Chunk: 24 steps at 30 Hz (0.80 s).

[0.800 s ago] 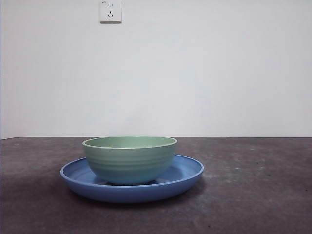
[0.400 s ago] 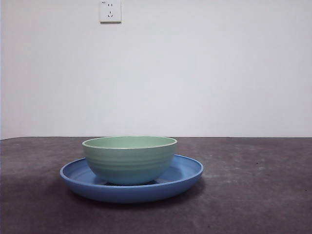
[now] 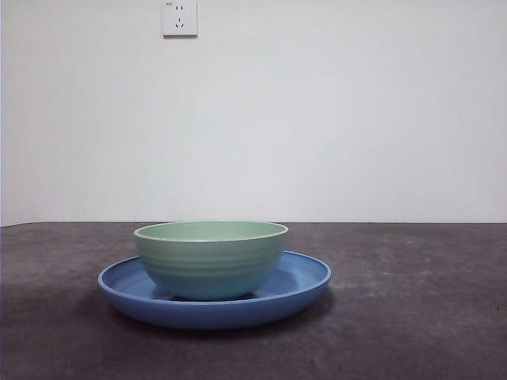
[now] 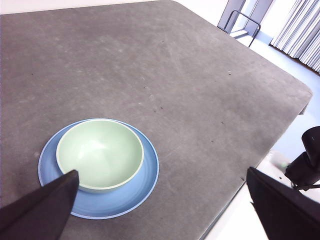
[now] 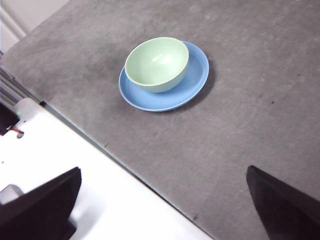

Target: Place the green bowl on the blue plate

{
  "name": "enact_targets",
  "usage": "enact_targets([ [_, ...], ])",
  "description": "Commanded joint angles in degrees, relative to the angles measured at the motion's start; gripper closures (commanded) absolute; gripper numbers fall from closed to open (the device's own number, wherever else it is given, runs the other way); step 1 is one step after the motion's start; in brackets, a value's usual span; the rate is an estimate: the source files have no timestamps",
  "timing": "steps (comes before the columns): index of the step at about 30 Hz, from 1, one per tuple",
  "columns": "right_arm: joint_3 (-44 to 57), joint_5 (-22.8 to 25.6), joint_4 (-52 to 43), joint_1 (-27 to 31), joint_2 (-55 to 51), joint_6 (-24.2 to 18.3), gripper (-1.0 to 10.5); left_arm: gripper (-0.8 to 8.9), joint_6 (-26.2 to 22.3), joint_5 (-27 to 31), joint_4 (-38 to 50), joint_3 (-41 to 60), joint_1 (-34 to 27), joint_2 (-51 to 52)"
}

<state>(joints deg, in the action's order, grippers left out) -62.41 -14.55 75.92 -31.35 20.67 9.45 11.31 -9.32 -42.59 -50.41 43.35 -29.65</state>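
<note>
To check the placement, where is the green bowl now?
In the front view the green bowl sits upright inside the blue plate, left of centre on the table.

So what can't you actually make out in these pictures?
- Underside of the green bowl: all views; the bowl's own body and the blue plate rim hide where it rests.
- Bowl's inside: front view looks level, so only the wrist views show it.
- Plate's near part: left wrist view, behind a dark jaw of the left gripper.
- Both arms: out of the front view.
- Right gripper: only jaw tips, cut off by the picture's bottom edge.
</note>
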Motion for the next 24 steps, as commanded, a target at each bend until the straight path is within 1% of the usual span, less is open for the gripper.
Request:
enact_targets([
  [1, -0.44, -1.81, -0.92, -0.28, 0.04, 0.66, 3.0, 2.14, 0.13, -0.11, 0.61, -0.52, 0.37, -0.24],
  [3, -0.44, -2.54, -0.83, -0.28, 0.04, 0.61, 3.2, 2.17, 0.13, -0.11, 0.59, -0.52, 0.37, -0.26],
  [4, -0.44, -2.82, -0.63, -0.28, 0.04, 0.63, 3.6, 2.26, 0.13, -0.13, 0.57, -0.52, 0.37, -0.26],
  [5, -0.44, -3.69, -0.28, -0.28, 0.04, 0.61, 4.8, 2.66, 0.09, -0.11, 0.42, -0.52, 0.37, -0.24],
  [6, -0.44, -4.39, 0.11, -0.28, 0.04, 0.61, 6.5, 3.84, 0.11, -0.13, 0.11, -0.52, 0.37, -0.26],
  [7, -0.44, -4.76, 0.44, -0.28, 0.04, 0.61, 8.7, 5.59, 0.13, -0.13, -0.35, -0.52, 0.39, -0.26],
  [8, -0.44, -4.92, 0.44, -0.28, 0.04, 0.59, 9.6, 7.31, 0.13, -0.13, -0.85, -0.52, 0.39, -0.26],
  [9, -0.44, -4.85, 0.37, -0.28, 0.04, 0.63, 9.2, 8.08, 0.17, -0.13, -1.38, -0.52, 0.37, -0.26],
  [10, -0.46, -4.92, 0.37, -0.26, 0.04, 0.94, 9.2, 7.82, 0.13, -0.11, -1.51, -0.52, 0.37, -0.26],
  [12, -0.46, -4.92, 0.24, -0.26, 0.04, 3.21, 9.2, 7.86, 0.15, -0.13, -1.51, -0.52, 0.37, -0.24],
  [24, -0.66, -4.92, -0.02, -0.28, 0.04, 3.37, 9.2, 7.86, 0.13, -0.11, -1.49, -0.52, 0.37, -0.24],
])
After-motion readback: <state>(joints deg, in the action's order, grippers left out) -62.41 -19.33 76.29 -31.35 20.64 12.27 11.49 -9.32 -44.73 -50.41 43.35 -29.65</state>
